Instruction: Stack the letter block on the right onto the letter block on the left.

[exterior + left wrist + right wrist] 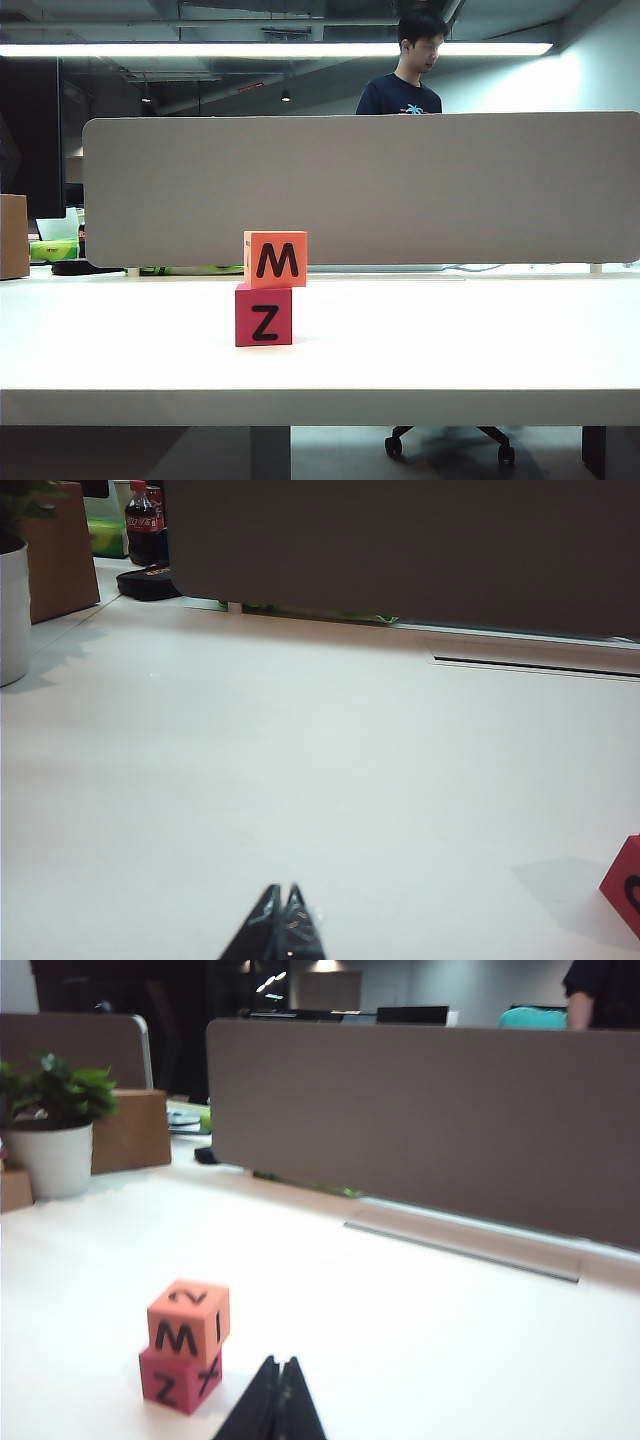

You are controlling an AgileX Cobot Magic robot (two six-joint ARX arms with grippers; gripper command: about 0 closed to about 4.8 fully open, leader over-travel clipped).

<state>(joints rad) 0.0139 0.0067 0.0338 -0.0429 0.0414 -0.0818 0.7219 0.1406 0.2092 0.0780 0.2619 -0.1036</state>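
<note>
An orange block marked M [275, 259] sits on top of a red block marked Z [264, 315] on the white table, shifted slightly to the right. The right wrist view shows the same stack, orange block [188, 1321] over red block [180, 1378]. My right gripper [282, 1363] is shut and empty, apart from the stack. My left gripper [283, 889] is shut with nothing in it, over bare table; a corner of the red block [624, 880] shows at that view's edge. Neither gripper appears in the exterior view.
A grey partition [360, 190] runs along the table's far side, with a person [403, 70] behind it. A cardboard box [13, 235] stands far left. A potted plant in a white pot [55, 1125] and a cola bottle [144, 525] are beyond.
</note>
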